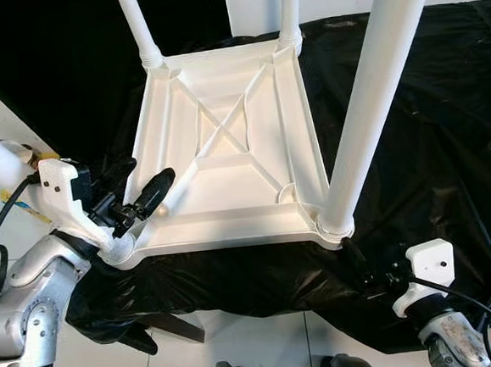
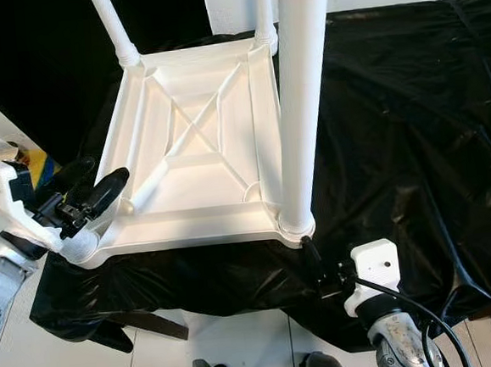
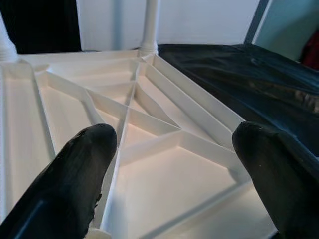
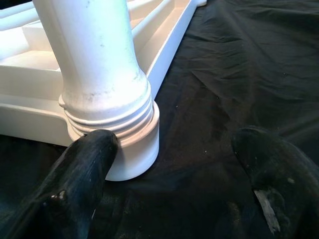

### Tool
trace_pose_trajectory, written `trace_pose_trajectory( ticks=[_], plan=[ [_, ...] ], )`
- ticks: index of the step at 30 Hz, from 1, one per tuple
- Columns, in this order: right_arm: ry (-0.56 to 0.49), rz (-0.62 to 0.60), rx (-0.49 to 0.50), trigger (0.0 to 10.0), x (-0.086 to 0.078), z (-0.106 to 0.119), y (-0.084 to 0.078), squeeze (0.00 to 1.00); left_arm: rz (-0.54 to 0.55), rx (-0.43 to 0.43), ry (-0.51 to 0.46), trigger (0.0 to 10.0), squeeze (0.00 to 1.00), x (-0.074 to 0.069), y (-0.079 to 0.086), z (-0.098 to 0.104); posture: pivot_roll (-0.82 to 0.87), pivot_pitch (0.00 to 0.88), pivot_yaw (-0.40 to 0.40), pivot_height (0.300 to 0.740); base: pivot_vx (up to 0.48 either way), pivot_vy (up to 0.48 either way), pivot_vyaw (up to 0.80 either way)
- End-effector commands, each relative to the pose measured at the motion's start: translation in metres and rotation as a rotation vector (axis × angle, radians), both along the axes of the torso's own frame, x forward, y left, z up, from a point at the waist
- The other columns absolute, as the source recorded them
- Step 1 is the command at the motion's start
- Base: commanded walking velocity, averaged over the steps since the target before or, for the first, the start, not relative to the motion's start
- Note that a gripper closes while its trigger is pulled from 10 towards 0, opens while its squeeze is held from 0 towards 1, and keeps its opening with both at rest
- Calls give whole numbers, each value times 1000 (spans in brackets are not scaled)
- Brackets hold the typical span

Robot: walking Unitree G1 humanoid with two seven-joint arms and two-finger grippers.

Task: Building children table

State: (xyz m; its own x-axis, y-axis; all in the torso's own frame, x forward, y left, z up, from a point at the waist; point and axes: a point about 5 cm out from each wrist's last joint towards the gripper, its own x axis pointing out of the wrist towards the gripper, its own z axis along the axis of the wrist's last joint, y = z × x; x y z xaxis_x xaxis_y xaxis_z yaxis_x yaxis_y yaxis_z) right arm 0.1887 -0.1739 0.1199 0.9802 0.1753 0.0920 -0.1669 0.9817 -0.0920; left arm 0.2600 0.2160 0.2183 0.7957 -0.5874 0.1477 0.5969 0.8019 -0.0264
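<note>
White table top [image 1: 226, 151] lies upside down on black-sheeted surface [image 1: 429, 135], four legs [image 1: 375, 97] standing up from its corners. Left gripper [image 1: 149, 198] at near-left corner, fingers [image 3: 75, 174] spread over ribbed underside. Right gripper [image 4: 169, 174] at near-right leg base, fingers spread, one beside the collar.

the left arm [image 1: 28, 286] bends up from the lower left, its white wrist block raised and the left gripper [image 1: 145, 200] reaching forward and to the right, its black fingers [image 3: 75, 174] spread apart with nothing between them. the right arm [image 1: 449, 333] comes in low on the right, its right gripper [image 1: 358, 264] pointing forward and left; its fingers [image 4: 82, 174] seem parted too, holding nothing
</note>
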Motion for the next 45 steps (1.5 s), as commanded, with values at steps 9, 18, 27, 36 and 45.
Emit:
trace_pose_trajectory(
  ticks=[9, 18, 27, 36, 45],
  plan=[
    [15, 8, 10, 10000, -5, -1, 2, 0, -77, -30, 124, 10000, 0, -33, 15, -6, 59, 206, 114, 740, 0, 0, 0],
    [-2, 5, -2, 10000, -6, 5, -3, 0, -187, -72, 241, 10000, 0, -55, 19, -9, 43, 200, 111, 740, 0, 0, 0],
    [-13, -11, -5, 10000, -8, 6, -6, 0, -277, 92, 366, 10000, 0, -82, 29, -24, 30, 175, 104, 740, 0, 0, 0],
    [-23, -20, -8, 10000, -4, 6, -8, 0, -243, 187, 431, 10000, 0, -92, 53, -26, 33, 147, 96, 740, 0, 0, 0],
    [-19, 72, -11, 10000, 3, 6, -5, 0, -207, 185, 483, 10000, 0, -116, 66, -21, 89, 132, 56, 740, 0, 0, 0]
  ],
)
